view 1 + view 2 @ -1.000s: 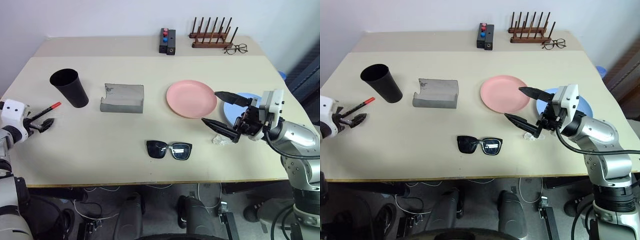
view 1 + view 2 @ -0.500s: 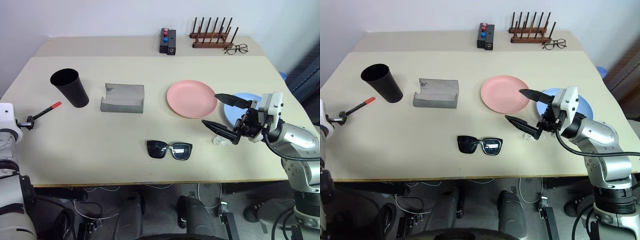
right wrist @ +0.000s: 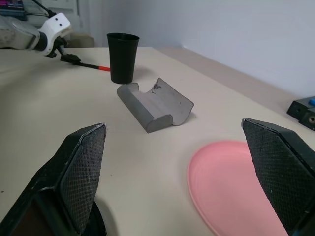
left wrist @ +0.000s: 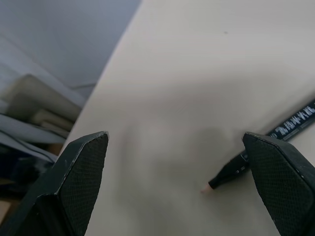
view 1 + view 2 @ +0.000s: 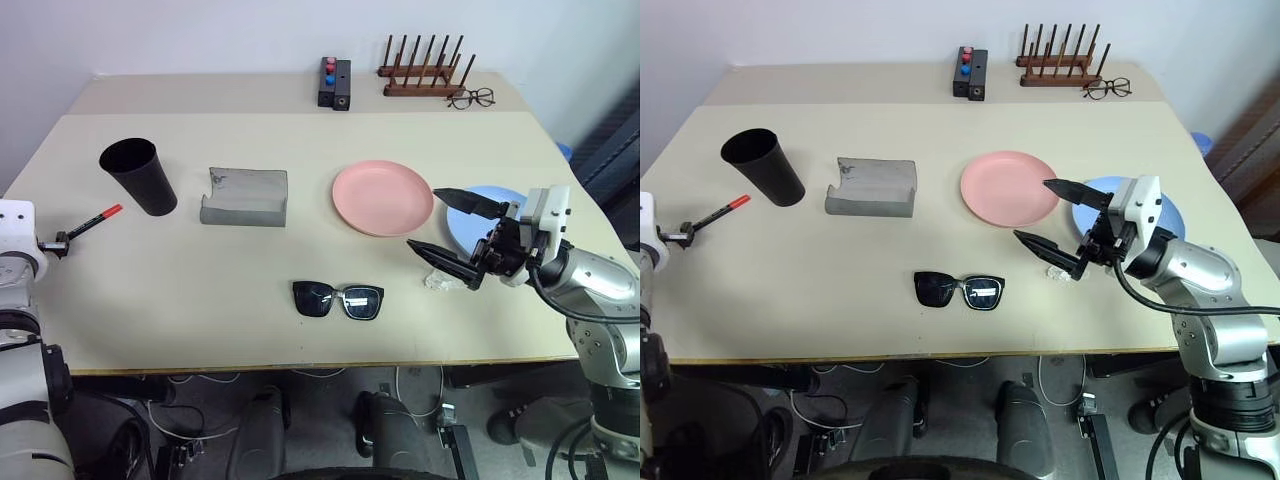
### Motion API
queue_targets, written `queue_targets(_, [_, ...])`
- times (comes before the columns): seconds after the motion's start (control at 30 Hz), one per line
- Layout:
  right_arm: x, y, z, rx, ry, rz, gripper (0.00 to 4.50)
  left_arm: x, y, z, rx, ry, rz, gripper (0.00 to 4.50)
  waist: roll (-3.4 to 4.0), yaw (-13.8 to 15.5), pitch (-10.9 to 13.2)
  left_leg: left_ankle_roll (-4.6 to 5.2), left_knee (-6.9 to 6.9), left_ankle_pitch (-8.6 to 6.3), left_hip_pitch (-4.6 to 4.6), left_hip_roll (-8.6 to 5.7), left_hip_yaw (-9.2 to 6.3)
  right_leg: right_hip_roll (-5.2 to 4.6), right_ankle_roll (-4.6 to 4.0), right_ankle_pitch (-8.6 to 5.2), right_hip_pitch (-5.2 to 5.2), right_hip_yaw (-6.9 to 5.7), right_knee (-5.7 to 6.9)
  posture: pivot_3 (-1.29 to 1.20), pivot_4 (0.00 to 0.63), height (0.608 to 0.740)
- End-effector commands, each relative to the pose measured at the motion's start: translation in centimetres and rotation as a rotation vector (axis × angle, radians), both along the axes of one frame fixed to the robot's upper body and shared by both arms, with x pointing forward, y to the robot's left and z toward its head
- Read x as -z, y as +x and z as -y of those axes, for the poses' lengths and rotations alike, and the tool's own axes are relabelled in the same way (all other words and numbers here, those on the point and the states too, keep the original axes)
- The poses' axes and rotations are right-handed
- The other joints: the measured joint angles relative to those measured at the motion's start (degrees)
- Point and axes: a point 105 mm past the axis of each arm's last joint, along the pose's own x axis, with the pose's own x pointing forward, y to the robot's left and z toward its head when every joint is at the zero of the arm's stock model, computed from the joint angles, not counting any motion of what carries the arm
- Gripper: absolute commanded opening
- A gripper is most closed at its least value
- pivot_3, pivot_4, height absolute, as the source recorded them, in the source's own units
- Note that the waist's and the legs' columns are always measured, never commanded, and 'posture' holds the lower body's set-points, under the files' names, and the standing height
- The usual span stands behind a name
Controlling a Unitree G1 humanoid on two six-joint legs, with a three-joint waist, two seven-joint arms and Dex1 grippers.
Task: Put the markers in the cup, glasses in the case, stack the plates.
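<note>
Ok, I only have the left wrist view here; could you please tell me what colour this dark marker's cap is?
Observer: The slim dark marker has a bright red cap.
Operator: Thank you, and where is the cup?
Observer: The tall black tapered plastic cup stands upright just beyond that capped end, not touching it.
Operator: Is the right arm holding anything?
Observer: No, the right gripper has open, empty fingers beside the round salmon pink plastic plate.

Far left: we see the marker near the table edge, the cup just behind it.
Middle: the case is right of the cup; the glasses are nearer us.
Right: the plates lie side by side.
</note>
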Motion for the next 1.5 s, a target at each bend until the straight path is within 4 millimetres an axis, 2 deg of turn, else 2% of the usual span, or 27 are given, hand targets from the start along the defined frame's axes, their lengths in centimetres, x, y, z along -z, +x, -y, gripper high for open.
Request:
queue_targets(0.03, [-1.2, -0.5, 0.0, -0.004, 0.003, 0.056, 4.5, 1.3, -0.4, 0.8, 0.106, -0.097, -0.103, 4.49, 0.02, 0.0, -0.01, 0.0, 0.0, 0.0, 0.0, 0.0, 0.0, 0.0, 0.0, 0.0, 0.0, 0.0, 0.0, 0.0, 0.15, 0.74])
queue_targets(0.13, [-1.2, -0.2, -0.2, -0.006, 0.006, 0.056, 4.5, 1.7, -0.5, 2.6, 0.274, -0.237, -0.164, 4.49, 0.01, 0.14, -0.01, -0.01, 0.0, -0.01, -0.01, 0.0, 0.0, 0.0, -0.02, -0.01, -0.01, 0.0, -0.01, 0.0, 0.15, 0.74])
queue_targets(0.23, [-1.1, -0.1, -0.2, -0.01, 0.005, 0.055, 4.5, 0.4, -0.5, 2.8, 0.347, -0.211, -0.143, 4.49, 0.03, 0.31, -0.01, -0.02, 0.01, -0.01, -0.02, -0.01, 0.01, -0.02, -0.03, -0.01, 0.01, 0.0, -0.11, 0.0, 0.15, 0.74])
queue_targets(0.37, [-1.1, 0.1, -0.2, -0.013, 0.007, 0.055, 4.5, -3.0, -0.2, 1.0, 0.256, -0.127, 0.028, 4.49, -0.03, 0.23, 0.02, -0.01, 0.01, -0.01, -0.04, 0.0, 0.0, -0.03, -0.03, -0.01, 0.01, 0.0, -0.11, 0.0, 0.15, 0.74])
queue_targets(0.47, [-1.2, 0.2, -0.3, -0.018, 0.011, 0.057, 4.5, -4.3, -0.1, 0.2, 0.201, -0.019, 0.097, 4.49, -0.05, 0.01, 0.03, 0.0, 0.0, 0.0, -0.07, 0.0, 0.01, -0.02, -0.02, -0.01, -0.02, 0.0, -0.11, 0.0, 0.15, 0.74])
queue_targets(0.6, [-1.2, 0.4, -0.3, -0.017, 0.011, 0.061, 4.5, -4.1, 0.5, 0.4, 0.151, 0.038, 0.153, 4.49, -0.05, 0.03, 0.03, 0.1, -0.01, 0.06, -0.06, 0.0, 0.01, -0.02, -0.01, 0.0, -0.02, 0.0, -0.08, 0.0, 0.15, 0.74])
queue_targets(0.7, [-1.3, 0.3, -0.2, -0.013, 0.008, 0.062, 4.5, -3.7, 0.0, -0.8, 0.004, 0.19, 0.106, 4.49, -0.06, 0.06, 0.03, 0.1, 0.0, 0.06, -0.07, -0.01, 0.02, -0.02, 0.0, 0.0, -0.01, 0.0, -0.08, 0.0, 0.15, 0.74])
queue_targets(0.77, [-1.2, 0.1, 0.0, -0.007, 0.003, 0.061, 4.5, -3.8, -0.4, -1.6, -0.088, 0.206, 0.118, 4.49, -0.08, 0.04, 0.03, 0.12, 0.0, 0.08, -0.07, -0.01, 0.02, -0.02, 0.03, 0.02, -0.01, 0.0, -0.07, 0.0, 0.15, 0.74])
queue_targets(0.97, [-1.3, -0.3, 0.4, 0.012, -0.003, 0.06, 4.5, -1.2, -1.8, -2.6, -0.236, 0.237, -0.019, 4.49, -0.08, 0.1, 0.02, 0.12, 0.0, 0.07, -0.07, -0.01, 0.02, -0.02, 0.04, 0.01, -0.02, 0.0, -0.06, 0.0, 0.15, 0.74])
queue_targets(1.07, [-1.2, -0.4, 0.5, 0.02, -0.007, 0.063, 4.5, 0.6, -1.5, -1.8, -0.191, 0.138, -0.069, 4.49, -0.08, 0.11, 0.02, 0.01, 0.01, 0.01, -0.06, -0.01, 0.02, -0.02, 0.03, 0.01, -0.02, 0.0, -0.07, 0.0, 0.15, 0.74])
queue_targets(1.17, [-1.3, -0.4, 0.5, 0.025, -0.005, 0.065, 4.5, 1.7, -1.1, -0.9, -0.101, 0.144, -0.154, 4.49, 0.0, 0.2, -0.03, -0.01, -0.01, -0.01, -0.05, -0.01, 0.02, -0.02, 0.02, 0.0, -0.01, 0.0, -0.07, 0.0, 0.15, 0.74])
queue_targets(1.27, [-1.3, -0.4, 0.5, 0.025, -0.006, 0.065, 4.5, 1.1, -0.6, -0.6, -0.048, 0.158, -0.158, 4.49, 0.01, 0.52, -0.03, -0.01, 0.0, -0.01, -0.04, -0.01, 0.02, -0.02, 0.0, 0.0, 0.0, 0.0, -0.07, 0.0, 0.15, 0.74])
queue_targets(1.4, [-1.3, -0.4, 0.5, 0.018, -0.006, 0.063, 4.5, -0.4, 1.0, 1.3, 0.136, 0.121, -0.108, 4.49, 0.01, 1.77, -0.03, -0.03, 0.01, -0.02, -0.04, -0.01, 0.04, -0.02, -0.02, -0.01, -0.01, 0.0, -0.09, 0.0, 0.15, 0.74])
queue_targets(1.5, [-1.3, -0.3, 0.5, 0.019, -0.006, 0.065, 4.5, -0.4, 1.5, 3.3, 0.31, -0.037, -0.078, 4.49, 0.01, 2.1, -0.03, -0.04, 0.02, -0.02, -0.06, -0.01, 0.05, -0.04, -0.03, 0.0, -0.02, 0.0, -0.16, 0.0, 0.15, 0.74])
